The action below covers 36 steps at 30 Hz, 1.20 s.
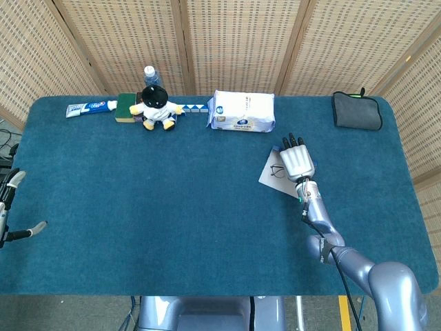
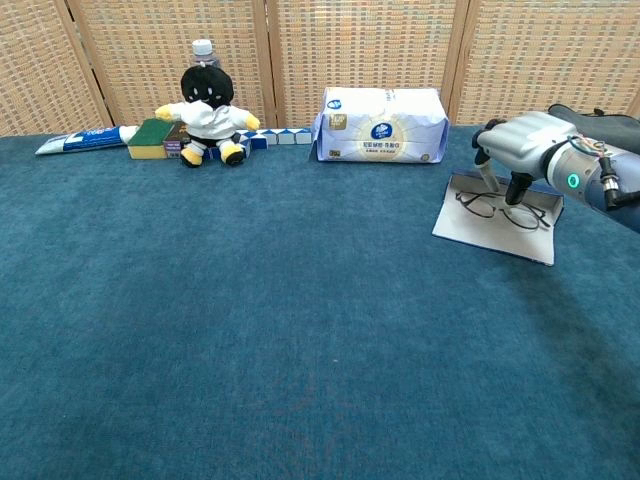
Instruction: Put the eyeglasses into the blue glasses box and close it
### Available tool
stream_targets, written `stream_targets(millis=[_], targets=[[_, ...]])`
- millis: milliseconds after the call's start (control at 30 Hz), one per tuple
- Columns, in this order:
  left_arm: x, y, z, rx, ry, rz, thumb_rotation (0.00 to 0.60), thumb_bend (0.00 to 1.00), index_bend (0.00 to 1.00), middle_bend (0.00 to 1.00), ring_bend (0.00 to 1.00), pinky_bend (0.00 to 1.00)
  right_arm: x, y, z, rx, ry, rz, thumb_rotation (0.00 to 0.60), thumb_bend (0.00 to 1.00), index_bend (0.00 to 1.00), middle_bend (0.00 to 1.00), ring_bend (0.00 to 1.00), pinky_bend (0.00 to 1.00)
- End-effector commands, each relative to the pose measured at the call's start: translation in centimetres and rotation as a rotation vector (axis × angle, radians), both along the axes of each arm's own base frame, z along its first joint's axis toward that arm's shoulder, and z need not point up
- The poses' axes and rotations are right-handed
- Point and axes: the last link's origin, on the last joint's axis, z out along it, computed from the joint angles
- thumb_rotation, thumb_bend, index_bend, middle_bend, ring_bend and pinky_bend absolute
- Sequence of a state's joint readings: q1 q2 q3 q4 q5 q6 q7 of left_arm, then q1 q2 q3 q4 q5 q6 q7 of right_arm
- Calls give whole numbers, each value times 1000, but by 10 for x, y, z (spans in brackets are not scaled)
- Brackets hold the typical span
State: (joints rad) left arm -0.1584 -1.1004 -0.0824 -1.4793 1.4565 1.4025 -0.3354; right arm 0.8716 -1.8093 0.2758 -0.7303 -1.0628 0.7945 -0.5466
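Note:
The blue glasses box [image 2: 492,236] lies open at the right of the table, its pale inside facing up, also seen in the head view [image 1: 269,181]. The dark-rimmed eyeglasses [image 2: 500,209] lie on that pale surface [image 1: 277,170]. My right hand [image 2: 517,143] hangs over the far side of the box [image 1: 297,161], fingers pointing down and resting at the far rim of the glasses. My left hand [image 1: 8,207] shows only at the left edge of the head view, off the table, fingers apart and holding nothing.
Along the back edge stand a tissue pack [image 2: 381,124], a plush doll [image 2: 206,118], a green sponge [image 2: 150,137], a toothpaste tube [image 2: 84,139] and a bottle [image 2: 203,50]. A dark pouch [image 1: 357,110] lies at the back right corner.

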Motion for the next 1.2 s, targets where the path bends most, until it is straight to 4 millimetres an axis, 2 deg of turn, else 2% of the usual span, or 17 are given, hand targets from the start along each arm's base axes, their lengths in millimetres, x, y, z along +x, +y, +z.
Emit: stream_targets(millis=[33,100,267,467,833,1200], targets=[[0,0,0,0,0,-1,600,0,0,0,0,0,1,-1,-1,-15,-13,16,600,287,481,117,14,167],[0,0,0,0,-1,-2,600,0,0,0,0,0,0,-1,-1,-19,-16,16,600,252,420,98,14,167],[0,0,0,-1,-1,-3,600,0,0,0,0,0,-3,-2,-2,-30,-26,9,600,193,194,17,14,167],[0,0,-1,-5,-2,-7,600,0,0,0,0,0,-5,-4,-2,-46,-49,2,600,156,13,0,3,167],[-1,2,1,1,-10,-1,600,0,0,0,0,0,1,-19,-4,-80,-157,-67,600,156,0,0,0,167],[-2,3,3,10,-16,5,600,0,0,0,0,0,-11,-28,3,-151,-146,-140,600,182,0,0,0,167]])
